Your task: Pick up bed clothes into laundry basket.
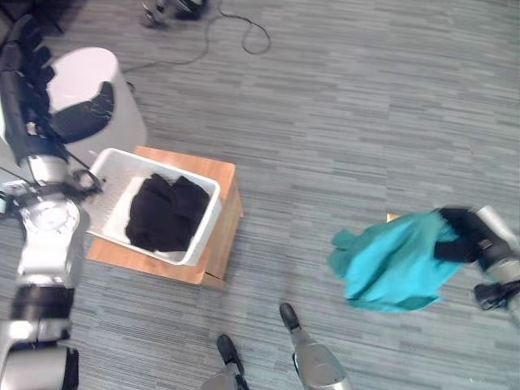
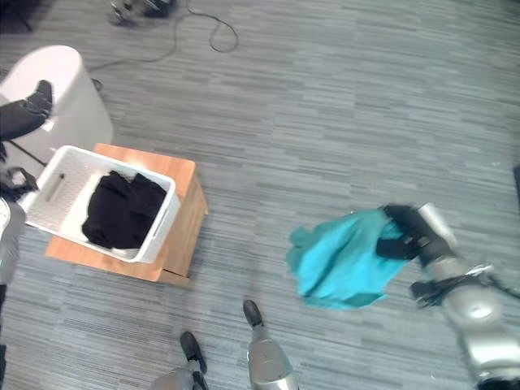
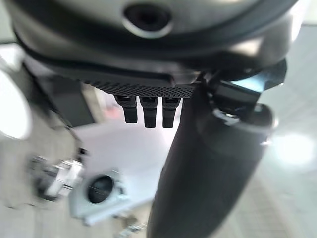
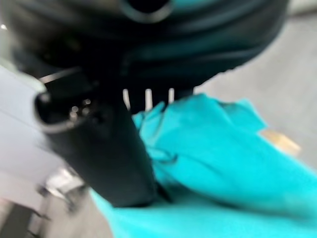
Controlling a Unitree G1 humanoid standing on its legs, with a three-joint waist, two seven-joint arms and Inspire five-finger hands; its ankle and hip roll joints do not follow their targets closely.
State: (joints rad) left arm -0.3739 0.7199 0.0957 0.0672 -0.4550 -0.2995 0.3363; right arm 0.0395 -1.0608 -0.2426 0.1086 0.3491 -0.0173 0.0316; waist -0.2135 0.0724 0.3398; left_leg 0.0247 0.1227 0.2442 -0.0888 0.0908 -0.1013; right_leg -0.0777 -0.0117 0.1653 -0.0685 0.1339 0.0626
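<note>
My right hand (image 1: 459, 236), at the right edge of the frame, is curled around a bunched teal cloth garment (image 1: 390, 262) that hangs free above the grey carpet. The white slotted plastic laundry basket (image 1: 110, 166), holding black clothes (image 1: 165, 213), sits on a low wooden stand (image 1: 221, 218) well apart at centre left. Risk: trailing folds may slip from the grasp or catch the basket rim. My left hand (image 1: 77, 118), upper left, holds nothing, fingers relaxed.
</note>
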